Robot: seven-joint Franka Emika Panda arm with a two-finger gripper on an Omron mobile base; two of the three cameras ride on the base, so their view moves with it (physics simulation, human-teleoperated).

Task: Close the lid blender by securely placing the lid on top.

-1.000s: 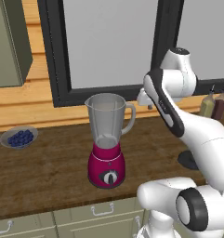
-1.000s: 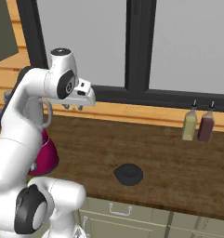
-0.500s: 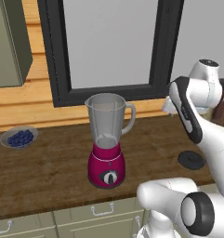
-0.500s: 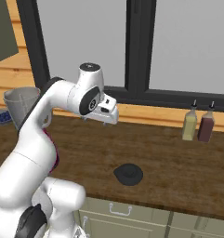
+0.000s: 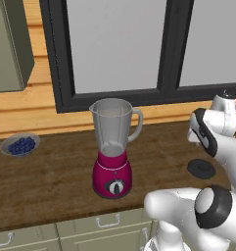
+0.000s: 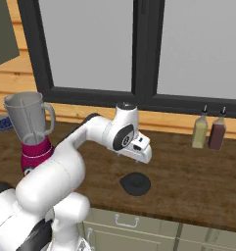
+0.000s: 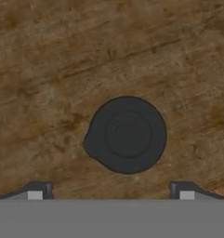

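Lid [image 7: 126,135] lies flat on counter [image 7: 48,56], below the spread jaws.

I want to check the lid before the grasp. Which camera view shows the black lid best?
The hand view: the lid lies flat on the wooden counter, seen from above, with its raised centre plain. The right base view shows it small below the hand; the left base view shows it small beside the arm.
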